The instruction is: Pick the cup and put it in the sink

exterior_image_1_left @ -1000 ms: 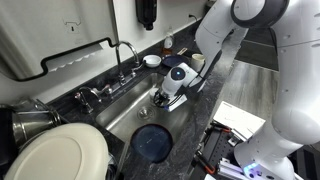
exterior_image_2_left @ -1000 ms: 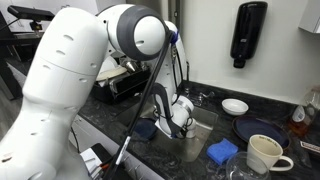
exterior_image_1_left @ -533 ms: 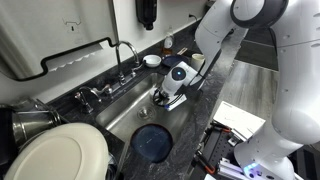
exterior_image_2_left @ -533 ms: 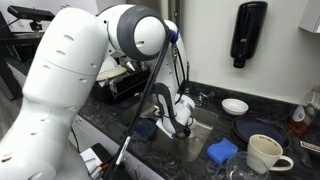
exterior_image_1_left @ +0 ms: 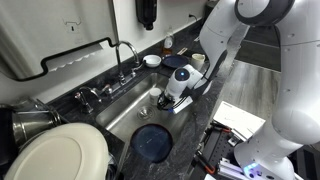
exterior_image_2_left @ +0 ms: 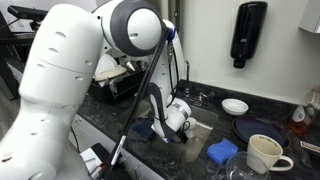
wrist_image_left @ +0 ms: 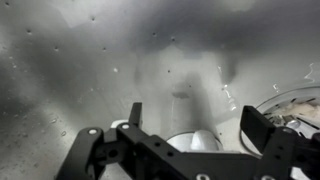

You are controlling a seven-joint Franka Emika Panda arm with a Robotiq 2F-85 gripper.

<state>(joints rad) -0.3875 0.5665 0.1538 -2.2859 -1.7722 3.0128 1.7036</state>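
The cup (wrist_image_left: 190, 143) is a small cream-white cylinder on the floor of the stainless-steel sink (exterior_image_1_left: 118, 112). In the wrist view it sits low between the two black fingers, touching neither. My gripper (wrist_image_left: 197, 118) stands open just above it, jaws spread wide to either side. In both exterior views the gripper (exterior_image_1_left: 165, 98) (exterior_image_2_left: 181, 127) hangs down inside the sink (exterior_image_2_left: 203, 133), and the cup is in view beside it.
A blue plate (exterior_image_1_left: 152, 143) lies in the sink's near end. The chrome faucet (exterior_image_1_left: 124, 55) stands at the rim. A white bowl (exterior_image_2_left: 235, 106), another blue plate (exterior_image_2_left: 256, 131), a blue sponge (exterior_image_2_left: 222, 151) and a cream mug (exterior_image_2_left: 262, 153) sit on the dark counter.
The jaws have gone from shut on the cup to wide open, letting it go in the sink. The gripper has lifted slightly.
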